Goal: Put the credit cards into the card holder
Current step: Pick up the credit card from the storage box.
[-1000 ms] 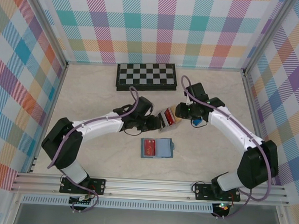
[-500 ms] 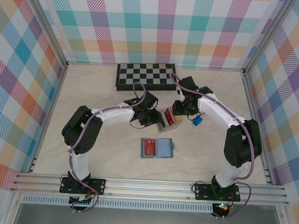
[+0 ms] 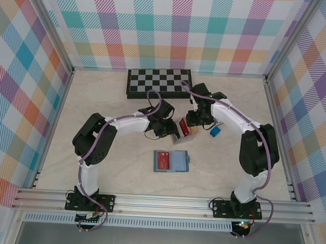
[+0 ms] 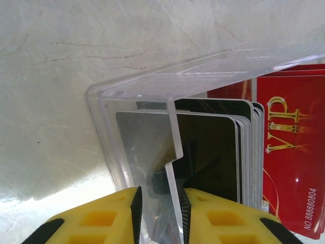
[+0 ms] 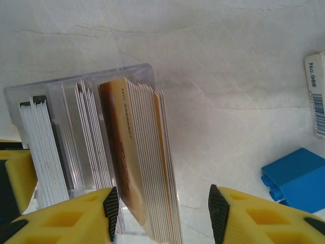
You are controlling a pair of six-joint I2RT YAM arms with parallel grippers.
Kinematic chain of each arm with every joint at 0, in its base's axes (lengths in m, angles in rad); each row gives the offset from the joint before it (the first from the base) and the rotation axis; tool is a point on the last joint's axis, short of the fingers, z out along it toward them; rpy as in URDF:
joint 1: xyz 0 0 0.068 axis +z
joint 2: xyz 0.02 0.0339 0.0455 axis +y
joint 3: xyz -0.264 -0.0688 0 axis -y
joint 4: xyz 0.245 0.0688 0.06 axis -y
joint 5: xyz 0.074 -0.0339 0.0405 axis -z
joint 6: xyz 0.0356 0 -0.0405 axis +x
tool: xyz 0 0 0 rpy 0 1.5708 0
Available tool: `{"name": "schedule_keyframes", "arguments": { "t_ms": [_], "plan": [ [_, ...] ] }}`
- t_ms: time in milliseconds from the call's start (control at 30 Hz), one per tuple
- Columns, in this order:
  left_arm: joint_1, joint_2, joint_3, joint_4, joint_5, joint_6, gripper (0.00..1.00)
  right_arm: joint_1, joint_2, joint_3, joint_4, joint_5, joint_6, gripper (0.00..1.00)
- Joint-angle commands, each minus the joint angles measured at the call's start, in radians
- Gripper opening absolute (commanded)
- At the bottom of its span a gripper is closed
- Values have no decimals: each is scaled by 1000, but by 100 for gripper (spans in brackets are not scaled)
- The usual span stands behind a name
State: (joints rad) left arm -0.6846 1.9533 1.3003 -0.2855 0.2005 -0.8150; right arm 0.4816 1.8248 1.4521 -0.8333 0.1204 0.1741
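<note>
Top view: both arms reach to mid-tabletop (image 3: 97, 118) and meet at a clear plastic box (image 3: 183, 130) that sits tilted, just in front of the chessboard (image 3: 160, 83).

Left fingers (image 4: 101, 221): a narrow gap, with one thin clear wall of the box running up between them. The wall lies against one pad. Cannot tell whether it is actually pinched.

Right fingers (image 5: 254, 213): well apart, straddling the box's near end. A packed stack of credit cards (image 5: 137, 152) stands on edge between them, a tan/orange card facing out, close to one pad and clear of the other.

Box contents, left wrist view: dark white-edged cards behind the wall, red "VIP" cards (image 4: 289, 152) beside them.

Card holder (image 3: 179, 162): lies open and flat on the tabletop nearer the arm bases, apart from the box, a red card (image 3: 161, 161) on its left half.

Small blue block (image 5: 294, 178) rests on the tabletop near the box.
</note>
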Motion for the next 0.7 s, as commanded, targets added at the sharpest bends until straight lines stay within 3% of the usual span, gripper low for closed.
{"name": "schedule_keyframes", "arguments": {
  "t_ms": [0,367,667],
  "plan": [
    [10,10,-22,-42,-14,29,26,17,36,46,-36,51,-38,53],
    [10,-3,-33,-51,-15,52,22,20,87,72,-41,167,-50,49],
    [10,-5,-42,-43,-9,47,21,21,68,92,-53,184,-61,41]
  ]
}}
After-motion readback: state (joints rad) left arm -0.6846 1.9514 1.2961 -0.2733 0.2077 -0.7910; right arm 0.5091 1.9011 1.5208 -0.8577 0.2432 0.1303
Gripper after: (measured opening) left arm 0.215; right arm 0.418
